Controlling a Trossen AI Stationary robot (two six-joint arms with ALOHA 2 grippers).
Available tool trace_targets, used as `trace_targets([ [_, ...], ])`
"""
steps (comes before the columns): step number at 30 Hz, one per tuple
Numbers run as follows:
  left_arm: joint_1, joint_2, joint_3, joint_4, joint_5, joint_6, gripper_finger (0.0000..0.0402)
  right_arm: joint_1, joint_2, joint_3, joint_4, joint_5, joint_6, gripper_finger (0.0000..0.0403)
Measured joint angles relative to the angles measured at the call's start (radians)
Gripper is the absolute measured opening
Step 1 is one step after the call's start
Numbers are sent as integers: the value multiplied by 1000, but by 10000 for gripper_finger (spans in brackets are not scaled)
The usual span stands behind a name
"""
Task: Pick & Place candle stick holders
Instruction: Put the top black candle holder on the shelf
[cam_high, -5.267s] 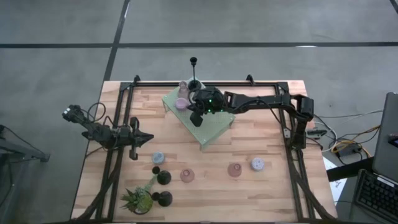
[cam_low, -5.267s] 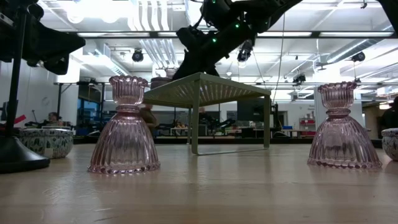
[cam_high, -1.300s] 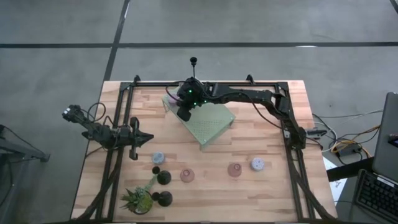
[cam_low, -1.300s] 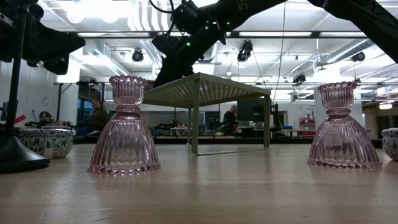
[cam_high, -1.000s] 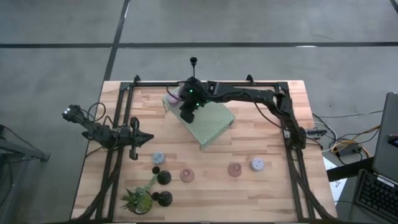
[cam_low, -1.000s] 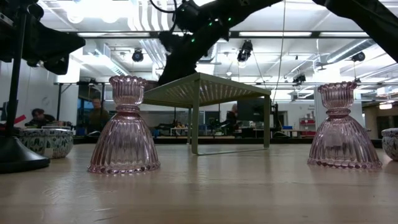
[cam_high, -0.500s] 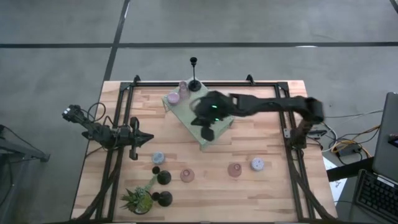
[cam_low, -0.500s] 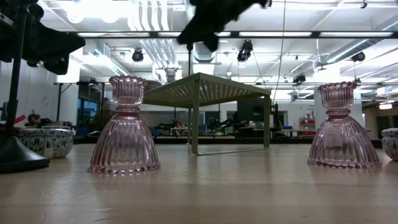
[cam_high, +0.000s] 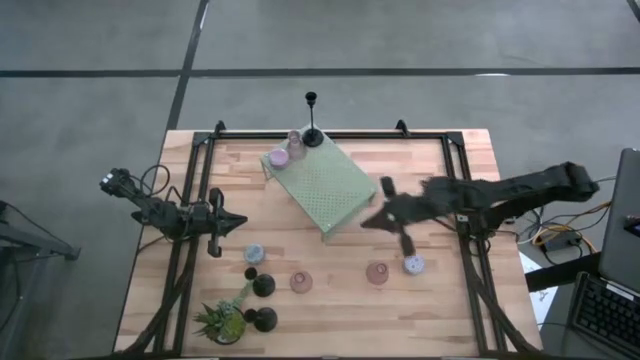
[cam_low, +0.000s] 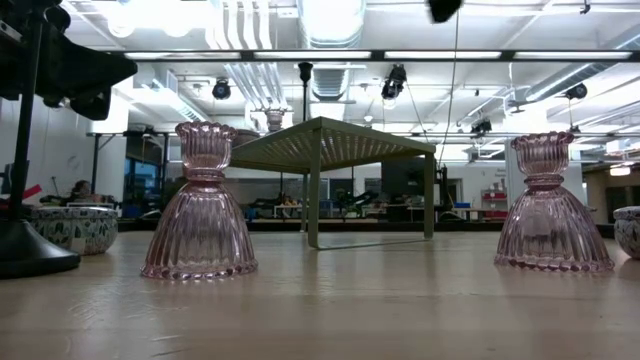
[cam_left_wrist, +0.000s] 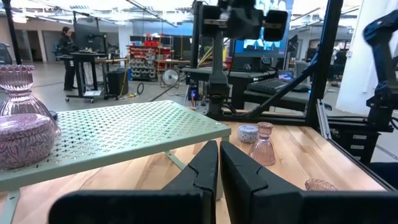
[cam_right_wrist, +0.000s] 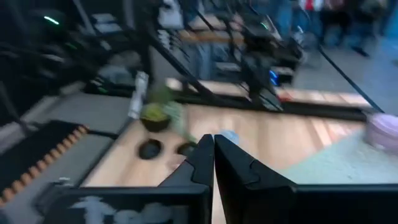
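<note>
On the far left corner of the green perforated stand (cam_high: 322, 192) stand a pink holder (cam_high: 294, 140), a low pink cup (cam_high: 278, 158) and a black stemmed holder (cam_high: 313, 135). More holders stand on the wood near the front: pink ones (cam_high: 301, 282) (cam_high: 377, 272), pale blue-grey cups (cam_high: 254, 253) (cam_high: 413, 264) and black ones (cam_high: 263, 286). My right gripper (cam_high: 366, 222) hangs shut and empty above the table, right of the stand. My left gripper (cam_high: 240, 224) rests shut at the table's left.
A spiky green potted plant (cam_high: 222, 322) stands at the near left corner. A black frame rail (cam_high: 330, 133) runs around the table. Bare wood lies between the stand and the front row of holders.
My right gripper has swung fast from the stand's far left corner toward the table's right and near side, rising a little and tipping toward level. It has stayed shut. The low pink cup on the stand has shifted toward the stand's left corner.
</note>
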Motion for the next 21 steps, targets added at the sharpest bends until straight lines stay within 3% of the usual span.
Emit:
trace_targets([
  [6, 0, 0, 0, 0, 0, 0, 21, 90, -198, -193, 110, 0, 24, 8],
  [12, 0, 0, 0, 0, 0, 0, 21, 115, -290, -326, 134, 7, 109, 8],
  [18, 0, 0, 0, 0, 0, 0, 21, 121, -422, -453, 146, 135, 69, 8],
  [21, 0, 0, 0, 0, 0, 0, 21, 122, -508, -515, 156, 144, 66, 8],
])
